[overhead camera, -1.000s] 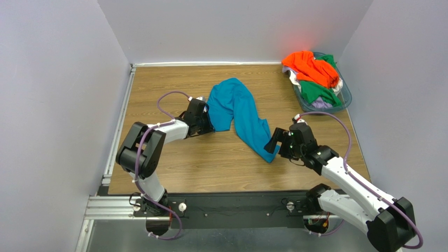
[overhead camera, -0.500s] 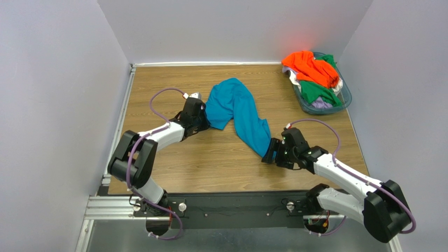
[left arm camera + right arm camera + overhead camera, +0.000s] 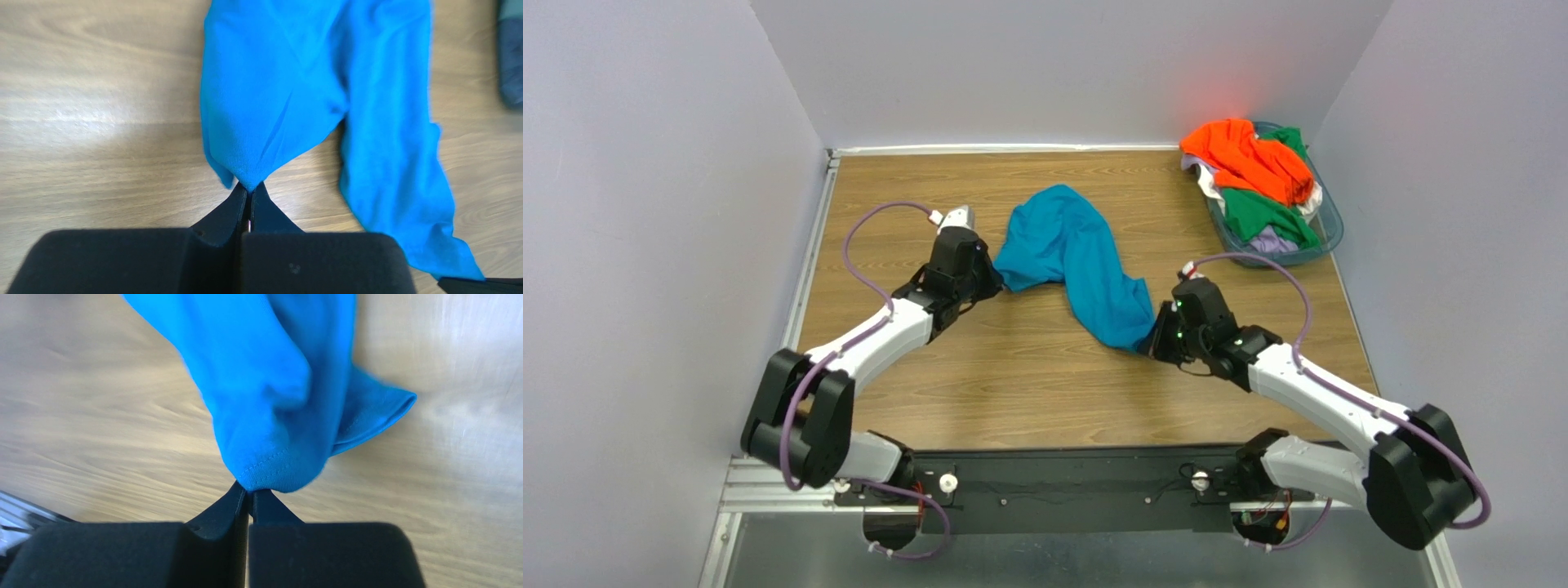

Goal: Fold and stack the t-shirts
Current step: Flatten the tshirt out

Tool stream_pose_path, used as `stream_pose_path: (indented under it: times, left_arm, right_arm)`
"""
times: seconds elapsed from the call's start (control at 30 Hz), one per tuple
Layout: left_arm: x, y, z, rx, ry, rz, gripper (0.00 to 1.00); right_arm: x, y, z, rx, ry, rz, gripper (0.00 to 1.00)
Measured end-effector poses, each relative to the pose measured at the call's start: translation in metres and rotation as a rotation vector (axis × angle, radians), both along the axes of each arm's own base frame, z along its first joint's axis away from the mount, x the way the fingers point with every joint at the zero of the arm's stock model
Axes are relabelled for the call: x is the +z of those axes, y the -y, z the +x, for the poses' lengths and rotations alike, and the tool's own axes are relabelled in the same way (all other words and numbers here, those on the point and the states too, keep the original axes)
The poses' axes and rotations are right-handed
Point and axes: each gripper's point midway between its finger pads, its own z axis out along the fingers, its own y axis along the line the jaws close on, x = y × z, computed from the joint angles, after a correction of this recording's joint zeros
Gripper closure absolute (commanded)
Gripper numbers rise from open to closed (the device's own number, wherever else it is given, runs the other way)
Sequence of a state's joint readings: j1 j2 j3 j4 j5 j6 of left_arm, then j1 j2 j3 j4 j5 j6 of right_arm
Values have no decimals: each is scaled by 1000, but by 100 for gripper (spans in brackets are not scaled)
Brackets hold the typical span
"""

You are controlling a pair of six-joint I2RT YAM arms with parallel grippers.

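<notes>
A teal-blue t-shirt (image 3: 1073,255) lies bunched in a bent strip across the middle of the wooden table. My left gripper (image 3: 990,277) is shut on its left corner; in the left wrist view the cloth (image 3: 288,92) comes to a point pinched between my jaws (image 3: 249,188). My right gripper (image 3: 1152,342) is shut on the hemmed lower right end of the t-shirt (image 3: 276,410), whose stitched edge sits in my closed jaws (image 3: 249,491). Orange (image 3: 1244,157) and green (image 3: 1265,216) t-shirts are heaped at the back right.
A clear bluish plastic basket (image 3: 1323,233) holds the heaped shirts by the right wall. Grey walls close in the left, back and right of the table (image 3: 891,208). A black rail (image 3: 1063,472) runs along the near edge.
My right gripper shut on the shirt's lower end. My left arm pulled its corner of the shirt to the left and farther back.
</notes>
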State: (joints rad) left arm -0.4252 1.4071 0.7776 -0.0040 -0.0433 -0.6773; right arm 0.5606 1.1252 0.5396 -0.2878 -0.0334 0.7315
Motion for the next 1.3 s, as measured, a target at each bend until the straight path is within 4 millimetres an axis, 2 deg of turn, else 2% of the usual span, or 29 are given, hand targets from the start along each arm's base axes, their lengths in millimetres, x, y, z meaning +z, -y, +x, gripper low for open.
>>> stream_pose_path:
  times: [0.13, 0.23, 0.37, 0.47, 0.5, 0.53, 0.73, 0.77, 0.83, 1.07, 1.1, 1.17, 1.23, 1.3]
  left_arm:
    - [46, -7, 4, 33, 101, -24, 100]
    - [92, -16, 6, 70, 203, -49, 100]
    - [143, -33, 4, 134, 309, -68, 100]
    - [180, -47, -3, 189, 380, -75, 100]
    - [192, -52, -5, 206, 404, -78, 100]
    - [208, -59, -10, 229, 434, -84, 100]
    - [291, -89, -42, 316, 615, -143, 100]
    - [311, -95, -53, 328, 666, -168, 100]
    - [337, -103, -70, 335, 738, -201, 100]
    - [416, -125, -118, 341, 942, -276, 100]
    - [427, -127, -122, 342, 966, -284, 100]
    - [442, -129, -130, 334, 1000, -288, 100]
    - [464, -132, -139, 332, 1051, -295, 100]
    - [478, -135, -142, 334, 1084, -293, 100]
  right_arm:
    - [55, -6, 27, -22, 163, 46, 95]
    - [100, -7, 42, -40, 273, 72, 94]
    - [155, -2, 55, -76, 394, 81, 94]
    - [186, 1, 62, -93, 461, 86, 95]
    - [203, 3, 63, -101, 492, 91, 95]
    - [209, 4, 64, -105, 506, 91, 95]
    - [267, 10, 60, -102, 599, 109, 95]
    - [278, 12, 58, -101, 617, 118, 95]
    - [300, 14, 52, -91, 657, 136, 95]
    - [373, 13, 25, 3, 795, 222, 95]
    - [380, 13, 23, 9, 811, 229, 98]
    - [399, 13, 17, 35, 847, 247, 98]
    - [410, 12, 16, 46, 870, 250, 98]
    - [422, 13, 16, 50, 894, 249, 99]
